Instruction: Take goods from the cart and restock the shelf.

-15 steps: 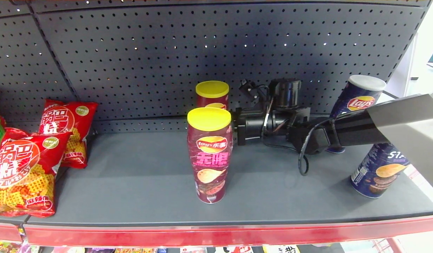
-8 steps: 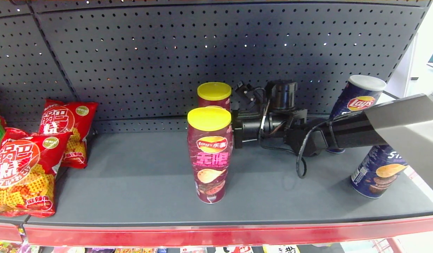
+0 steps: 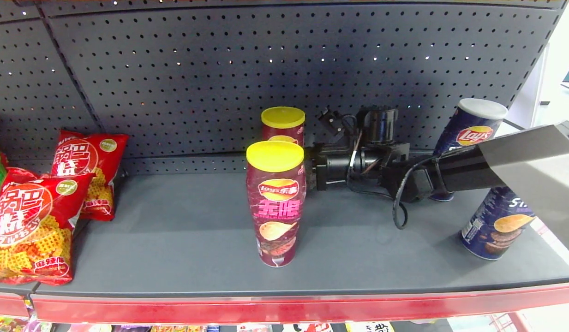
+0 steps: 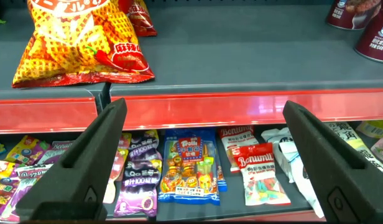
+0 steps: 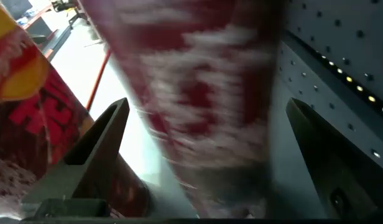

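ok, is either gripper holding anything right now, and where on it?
Nothing looks clamped. The right gripper straddles the body of the rear maroon can, fingers spread wide; the left gripper is open and empty.

You face a dark grey back wall (image 3: 173, 69) full of small holes; light shines through some. The grey shelf (image 3: 173, 240) has a red strip (image 3: 266, 309) along its near edge. At the right, the room (image 3: 563, 69) is bright.
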Available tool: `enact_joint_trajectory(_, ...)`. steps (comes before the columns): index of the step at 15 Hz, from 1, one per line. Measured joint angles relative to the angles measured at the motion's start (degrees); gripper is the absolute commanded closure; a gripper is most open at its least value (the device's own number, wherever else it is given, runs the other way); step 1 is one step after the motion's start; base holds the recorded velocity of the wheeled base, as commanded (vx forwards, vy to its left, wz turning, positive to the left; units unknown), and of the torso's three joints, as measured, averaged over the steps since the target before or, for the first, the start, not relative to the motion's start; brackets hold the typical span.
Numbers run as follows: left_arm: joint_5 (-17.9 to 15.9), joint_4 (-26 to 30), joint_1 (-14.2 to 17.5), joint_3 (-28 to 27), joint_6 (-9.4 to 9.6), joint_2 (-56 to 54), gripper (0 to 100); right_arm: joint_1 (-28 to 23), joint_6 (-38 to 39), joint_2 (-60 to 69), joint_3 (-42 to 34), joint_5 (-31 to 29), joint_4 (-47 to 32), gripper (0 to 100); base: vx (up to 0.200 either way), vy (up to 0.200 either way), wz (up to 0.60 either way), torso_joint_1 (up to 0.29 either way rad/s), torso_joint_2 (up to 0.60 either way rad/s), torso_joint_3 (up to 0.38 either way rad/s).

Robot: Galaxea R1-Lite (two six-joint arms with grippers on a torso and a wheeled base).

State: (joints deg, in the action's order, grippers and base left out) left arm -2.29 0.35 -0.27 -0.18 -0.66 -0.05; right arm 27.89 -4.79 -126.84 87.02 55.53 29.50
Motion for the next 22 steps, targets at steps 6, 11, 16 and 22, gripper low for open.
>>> enact_joint_trajectory(6, 0.00, -0.02, 0.00, 0.00, -0.02, 0.00, 0, -1.63, -0.13, 3.41, -2.89, 0.24, 0.02, 0, 0.000, 0.000, 0.00, 0.000, 0.00, 0.000)
enact_joint_trajectory(11, 0.02, 0.00, 0.00, 0.00, 0.00, 0.00, 0, -1.44, -0.32, 8.51, -9.70, 0.02, 0.27, 0, 0.000, 0.000, 0.00, 0.000, 0.00, 0.000)
enact_joint_trajectory(16, 0.00, 0.00, 0.00, 0.00, 0.00, 0.00, 0, -1.52, -1.17, 13.18, -15.91, -0.09, 0.30, 0, 0.000, 0.000, 0.00, 0.000, 0.00, 0.000)
enact_joint_trajectory(22, 0.02, -0.02, 0.00, 0.00, -0.02, 0.00, 0, -1.41, -1.83, 18.08, -21.99, -0.11, 0.30, 0, 0.000, 0.000, 0.00, 0.000, 0.00, 0.000)
